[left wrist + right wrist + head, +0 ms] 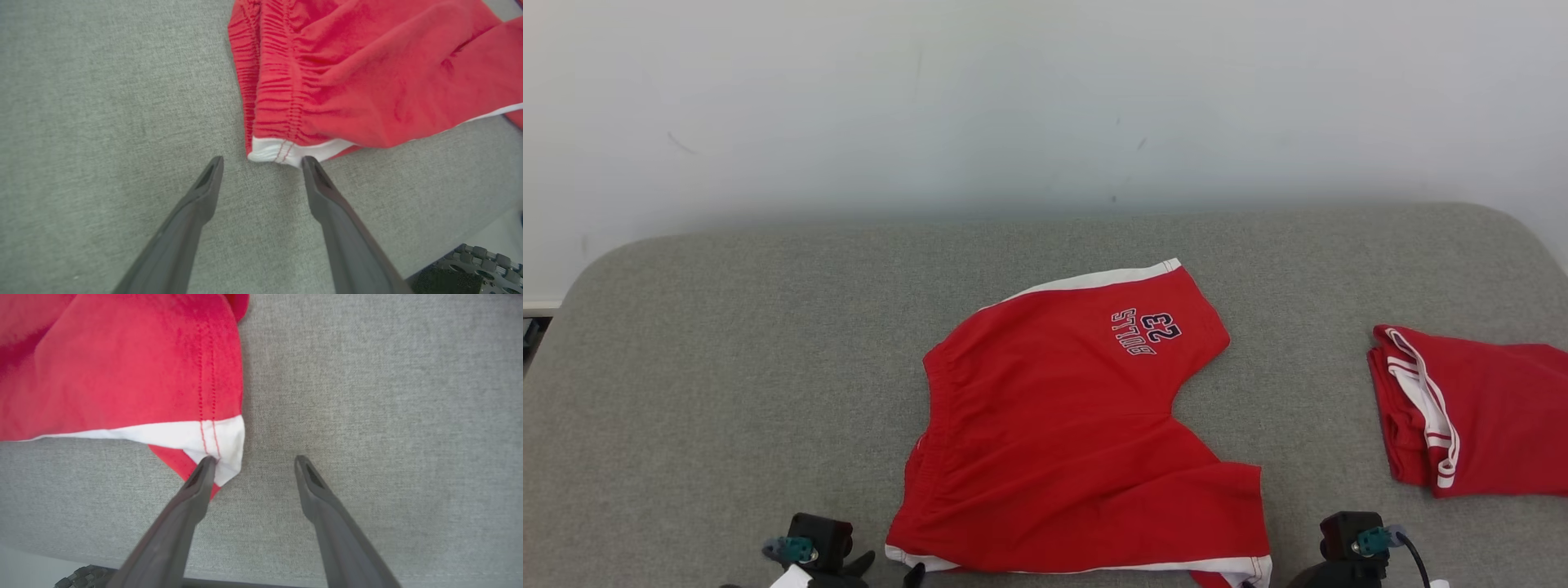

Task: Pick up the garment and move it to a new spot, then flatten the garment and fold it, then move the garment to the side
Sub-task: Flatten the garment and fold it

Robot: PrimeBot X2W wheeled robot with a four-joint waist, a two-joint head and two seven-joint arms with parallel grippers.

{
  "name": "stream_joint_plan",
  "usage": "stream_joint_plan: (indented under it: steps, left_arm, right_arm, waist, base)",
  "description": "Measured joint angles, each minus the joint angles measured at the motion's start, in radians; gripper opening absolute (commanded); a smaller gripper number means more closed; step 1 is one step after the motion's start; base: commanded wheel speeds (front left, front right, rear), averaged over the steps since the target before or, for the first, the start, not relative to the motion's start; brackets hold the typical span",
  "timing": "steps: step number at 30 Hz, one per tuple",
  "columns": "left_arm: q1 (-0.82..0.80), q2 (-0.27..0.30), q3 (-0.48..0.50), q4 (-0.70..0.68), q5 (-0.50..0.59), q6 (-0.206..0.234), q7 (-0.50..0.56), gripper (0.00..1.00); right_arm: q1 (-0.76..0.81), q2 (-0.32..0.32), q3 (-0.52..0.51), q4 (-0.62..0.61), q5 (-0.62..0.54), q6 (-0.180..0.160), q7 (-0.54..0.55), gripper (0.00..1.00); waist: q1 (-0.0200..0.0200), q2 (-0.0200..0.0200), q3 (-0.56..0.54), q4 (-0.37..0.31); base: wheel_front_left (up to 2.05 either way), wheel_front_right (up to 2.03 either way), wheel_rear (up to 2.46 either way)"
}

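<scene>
The red white-trimmed cotton shorts (1070, 425) lie spread out midway on the grey fabric surface (727, 367), your left gripper (262, 160) and right gripper (254, 458) gaping at the near hem corners, so work both corners evenly, keeping the cloth flat

**Five things, three kinds**

Garments: two. One is a pair of red shorts (1062, 433); the other is a folded red garment (1494, 425), well to the right of the shorts.

End effectors: two, each with two dark fingers (192, 212). The left end effector (263, 160) is at the shorts' near left corner, and the right end effector (253, 459) is at their near right corner.

Worktop (727, 367): one.
</scene>
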State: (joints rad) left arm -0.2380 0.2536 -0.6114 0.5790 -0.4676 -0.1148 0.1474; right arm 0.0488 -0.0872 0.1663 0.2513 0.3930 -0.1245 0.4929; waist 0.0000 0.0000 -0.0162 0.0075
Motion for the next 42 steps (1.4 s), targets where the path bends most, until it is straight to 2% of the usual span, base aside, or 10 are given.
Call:
stream_joint_plan:
  steps: [11, 21, 25, 30, 32, 33, 34, 35, 37, 42]
  left_arm:
    - [-0.051, -0.008, -0.014, 0.025, -0.001, -0.004, -0.009, 1.00]
    - [-0.052, 0.004, -0.032, 0.039, -0.001, -0.009, -0.017, 1.00]
    - [-0.052, 0.016, -0.043, 0.039, -0.001, -0.009, -0.018, 1.00]
    - [-0.052, 0.016, -0.048, 0.039, -0.008, -0.010, -0.025, 1.00]
    - [-0.052, 0.015, -0.050, 0.038, -0.008, -0.010, -0.027, 0.76]
    - [-0.052, 0.015, -0.051, 0.038, -0.009, -0.010, -0.028, 0.45]
    - [-0.052, 0.014, -0.052, 0.038, -0.009, -0.010, -0.028, 0.30]
    - [-0.052, 0.014, -0.053, 0.038, -0.010, -0.010, -0.028, 0.00]
    - [-0.051, 0.013, -0.053, 0.038, -0.016, -0.010, -0.030, 0.00]
    - [-0.051, 0.015, -0.047, 0.032, -0.041, -0.010, -0.043, 0.00]
  right_arm:
    - [-0.021, 0.016, 0.019, 0.003, -0.025, 0.000, 0.011, 1.00]
    - [-0.021, 0.021, 0.018, 0.002, -0.026, 0.000, 0.019, 0.87]
    - [-0.021, 0.022, 0.011, 0.000, -0.026, 0.000, 0.019, 0.77]
    - [-0.021, 0.023, 0.012, -0.001, -0.026, 0.000, 0.020, 0.44]
    - [-0.021, 0.023, 0.012, -0.001, -0.026, 0.000, 0.025, 0.29]
    - [-0.021, 0.023, 0.012, -0.001, -0.026, 0.000, 0.027, 0.22]
    - [-0.021, 0.023, 0.012, -0.001, -0.026, 0.000, 0.028, 0.19]
    - [-0.021, 0.024, 0.012, -0.001, -0.026, 0.000, 0.028, 0.11]
    - [-0.021, 0.024, 0.012, -0.001, -0.026, 0.000, 0.028, 0.02]
    - [-0.015, 0.026, 0.002, -0.031, -0.013, 0.000, 0.028, 0.00]
  waist:
    - [0.0000, 0.0000, 0.004, 0.000]
    - [0.0000, 0.0000, 0.004, 0.001]
    - [-0.0001, 0.0000, 0.003, 0.007]
    - [-0.0001, 0.0000, 0.002, 0.015]
    - [-0.0001, 0.0000, 0.002, 0.017]
    - [-0.0001, 0.0000, 0.001, 0.018]
    - [-0.0001, 0.0000, 0.001, 0.018]
    - [-0.0001, 0.0000, 0.001, 0.019]
    - [-0.0001, 0.0000, 0.001, 0.019]
    - [-0.0001, 0.0000, -0.001, 0.017]
  base:
    - [0.00, 0.00, 0.00]
    - [0.00, 0.00, 0.00]
    - [0.00, 0.00, 0.00]
    - [0.00, 0.00, 0.00]
    - [0.00, 0.00, 0.00]
    - [0.00, 0.00, 0.00]
    - [0.00, 0.00, 0.00]
    - [0.00, 0.00, 0.00]
    - [0.00, 0.00, 0.00]
    - [0.00, 0.00, 0.00]
